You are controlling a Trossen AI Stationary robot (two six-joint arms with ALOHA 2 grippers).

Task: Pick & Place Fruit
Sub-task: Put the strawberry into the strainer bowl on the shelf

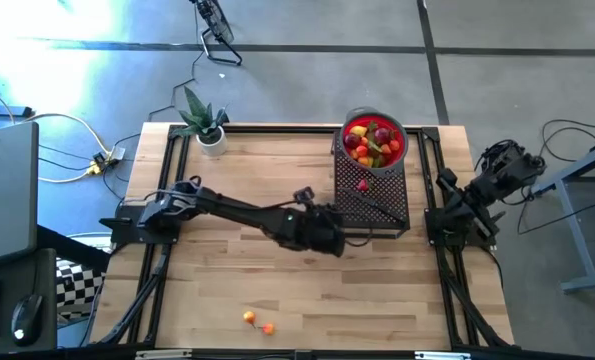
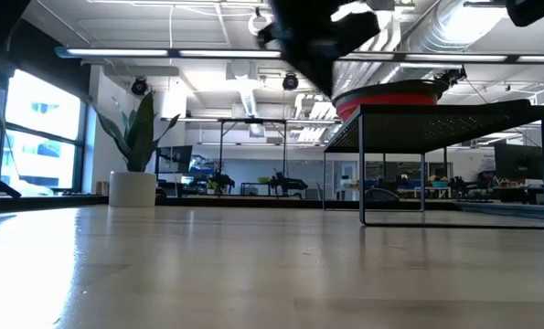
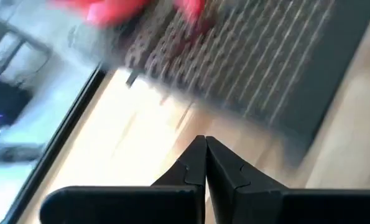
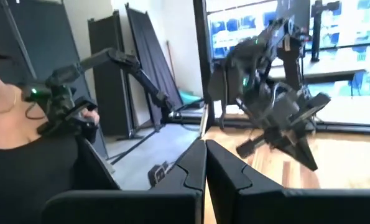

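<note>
Orange stray fruits (image 1: 257, 322) lie on the surface's near edge, nearer the closed, empty left claw (image 1: 345, 243) than the closed, parked right claw (image 4: 205, 163).

- You see a red bowl (image 1: 375, 133) holding red, orange, yellow and green fruit (image 1: 371, 143).
- Black mesh rack (image 1: 381, 199).
- Pale wood table (image 1: 277, 290), black-framed.
- Green plant (image 1: 199, 113), white pot.
- Two orange-red fruits (image 1: 258, 322) near you.
</note>
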